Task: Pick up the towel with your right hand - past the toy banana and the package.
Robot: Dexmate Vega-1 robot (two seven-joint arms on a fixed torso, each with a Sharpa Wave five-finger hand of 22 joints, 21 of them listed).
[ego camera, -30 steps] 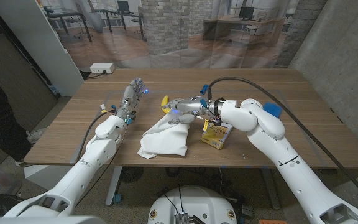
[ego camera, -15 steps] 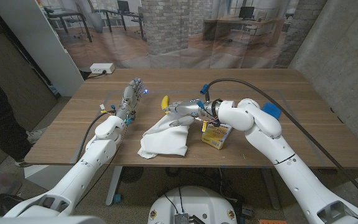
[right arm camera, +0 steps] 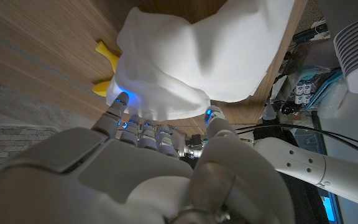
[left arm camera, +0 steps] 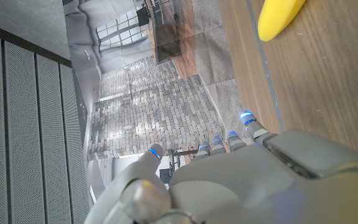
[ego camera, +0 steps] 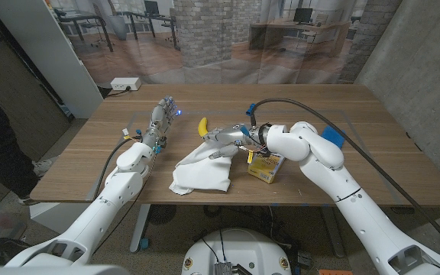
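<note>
Towel (ego camera: 203,169) not pinched by open right robot hand (ego camera: 224,139), fingertips (right arm camera: 120,102) visible.

No legible text, label, brand, number or sign appears in any view. The yellow package (ego camera: 266,166), just beside the right hand's (ego camera: 225,138) wrist and behind its fingers, carries dark printing on its top face, but the marks are too small and blurred to read.
</note>
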